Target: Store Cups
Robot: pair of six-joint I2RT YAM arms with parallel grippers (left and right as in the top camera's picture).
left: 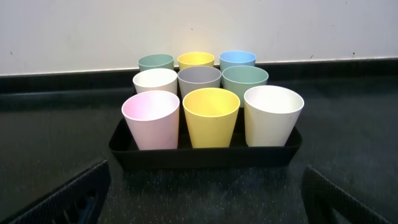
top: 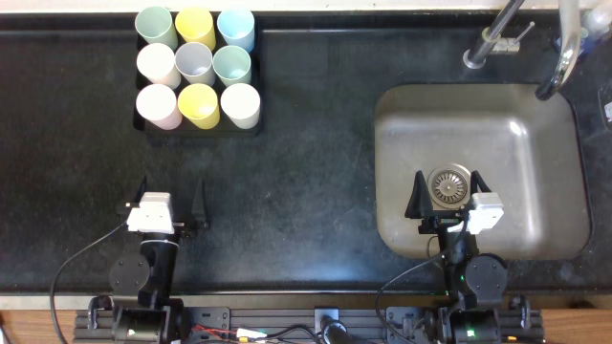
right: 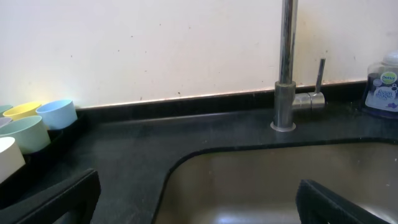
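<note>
Cups (top: pixel 195 65), nine and upright, stand at the far left of the dark counter (top: pixel 306 172); a sink (top: pixel 535 143) lies right. They fill a black tray (top: pixel 140 124), three by three. Left gripper (top: pixel 171 199) sits near, apart from the tray, jaws spread and empty. Right gripper (top: pixel 449 191) is at the sink's near side, likewise spread and empty.
</note>
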